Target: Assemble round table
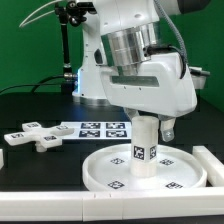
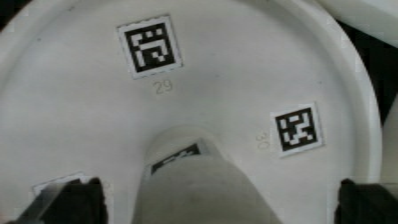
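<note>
The white rimmed disc top [image 1: 103, 171] lies flat on the black table at the front. The short cylindrical leg [image 1: 145, 150] stands upright in its centre. My gripper [image 1: 148, 128] is straight above and straddles the leg's upper part. In the wrist view the disc top [image 2: 107, 110] fills the frame and the leg [image 2: 222, 185] rises between my dark fingers [image 2: 71, 200]. My gripper [image 2: 217, 203] is open, with a pale gap showing on each side of the leg. The cross-shaped foot [image 1: 35, 136] lies loose on the exterior view's left.
The marker board [image 1: 97, 129] lies behind the disc top. A long white edge bar [image 1: 212, 166] runs along the exterior view's right and another [image 1: 40, 201] along the front. The arm's white base [image 1: 95, 80] stands behind the marker board.
</note>
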Available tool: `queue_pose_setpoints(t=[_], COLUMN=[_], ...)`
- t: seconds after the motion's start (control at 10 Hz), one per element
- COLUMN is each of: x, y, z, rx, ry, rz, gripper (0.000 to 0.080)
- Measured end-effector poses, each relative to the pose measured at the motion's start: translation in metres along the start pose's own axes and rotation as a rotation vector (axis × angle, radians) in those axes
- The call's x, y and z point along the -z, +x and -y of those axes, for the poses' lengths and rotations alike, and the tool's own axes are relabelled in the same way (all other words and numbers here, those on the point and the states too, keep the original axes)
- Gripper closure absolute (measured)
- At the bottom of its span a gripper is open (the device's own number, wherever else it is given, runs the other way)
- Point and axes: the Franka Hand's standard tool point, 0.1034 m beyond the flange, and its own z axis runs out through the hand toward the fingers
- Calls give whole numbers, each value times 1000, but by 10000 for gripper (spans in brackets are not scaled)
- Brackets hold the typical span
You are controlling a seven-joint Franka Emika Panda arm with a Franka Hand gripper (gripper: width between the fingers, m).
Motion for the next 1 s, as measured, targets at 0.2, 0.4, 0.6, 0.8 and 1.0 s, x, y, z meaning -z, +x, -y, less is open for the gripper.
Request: queue_pose_setpoints(t=[0.2,0.4,0.6,0.8,1.0], x=[2,4,13,15,13], y=[-7,-10,-14,-17,-16], z=[5,-6,-39,-46,-46], rx=[123,268,314,313,455], ry=[-15,-7,5,0,-8], rz=[13,18,-1,3,3], gripper=[151,151,151,151,151])
